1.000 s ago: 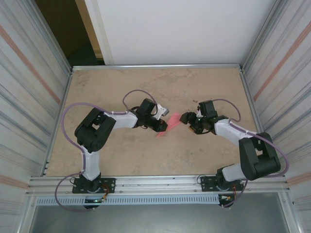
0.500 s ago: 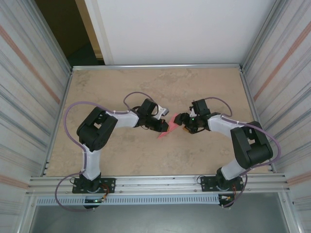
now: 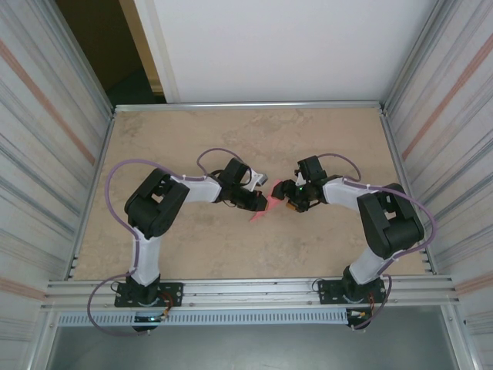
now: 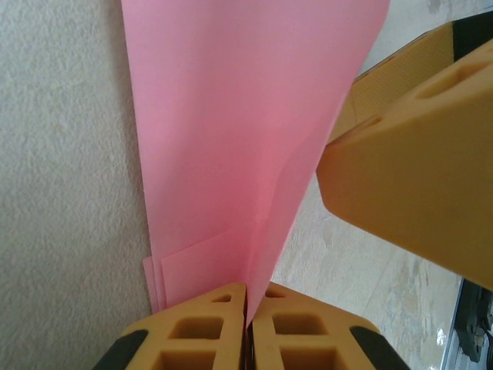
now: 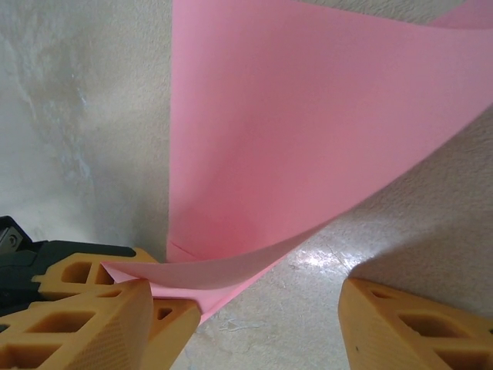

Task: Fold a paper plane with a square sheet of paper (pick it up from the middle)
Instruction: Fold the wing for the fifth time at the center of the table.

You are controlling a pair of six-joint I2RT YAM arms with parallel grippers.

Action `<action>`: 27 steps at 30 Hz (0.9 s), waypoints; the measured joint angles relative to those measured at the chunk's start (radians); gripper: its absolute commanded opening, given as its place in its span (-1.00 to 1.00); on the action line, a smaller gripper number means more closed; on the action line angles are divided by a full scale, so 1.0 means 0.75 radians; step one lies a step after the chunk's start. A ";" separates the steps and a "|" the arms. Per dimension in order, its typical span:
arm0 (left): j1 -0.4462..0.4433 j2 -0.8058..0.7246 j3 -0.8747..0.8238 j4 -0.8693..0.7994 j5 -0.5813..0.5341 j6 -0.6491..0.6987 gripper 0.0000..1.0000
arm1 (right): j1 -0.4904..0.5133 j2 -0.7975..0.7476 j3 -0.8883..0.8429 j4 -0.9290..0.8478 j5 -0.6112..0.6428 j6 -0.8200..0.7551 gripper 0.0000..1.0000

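The pink sheet of paper [image 3: 261, 212] is folded in layers with a pointed end and hangs just above the table's middle. My left gripper [image 3: 256, 202] is shut on it; in the left wrist view its jaws [image 4: 248, 304] pinch the lower edge of the paper [image 4: 246, 116], which stands up in two leaves. My right gripper [image 3: 283, 195] faces it from the right, open, and one of its fingers [image 4: 416, 162] shows beside the paper. In the right wrist view the right gripper [image 5: 246, 293] straddles a curled pink flap [image 5: 308, 131] that rests on its left finger [image 5: 108, 327].
The beige table [image 3: 192, 139] is bounded by corrugated metal walls [image 3: 46, 131] on both sides and an aluminium rail [image 3: 246, 291] at the near edge. Both arms bend inward and meet at the centre.
My right arm has swung left toward the paper, bringing its open fingers up against the sheet. The left gripper holds the paper in nearly the same spot.
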 measured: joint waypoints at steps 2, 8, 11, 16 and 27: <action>0.001 0.001 0.001 0.000 0.004 -0.003 -0.77 | 0.003 0.001 0.005 -0.008 0.005 -0.007 0.26; 0.001 0.003 0.003 0.001 0.009 -0.010 -0.73 | 0.004 0.022 0.032 -0.041 0.010 -0.009 0.25; 0.001 0.003 0.003 0.002 0.016 -0.015 -0.71 | 0.005 0.035 0.051 -0.065 0.015 -0.010 0.24; 0.001 0.003 0.003 0.003 0.017 -0.020 -0.70 | 0.008 0.058 0.089 -0.113 0.024 -0.009 0.25; 0.001 -0.014 0.003 -0.012 0.008 -0.034 -0.58 | 0.013 0.086 0.130 -0.170 0.035 -0.009 0.25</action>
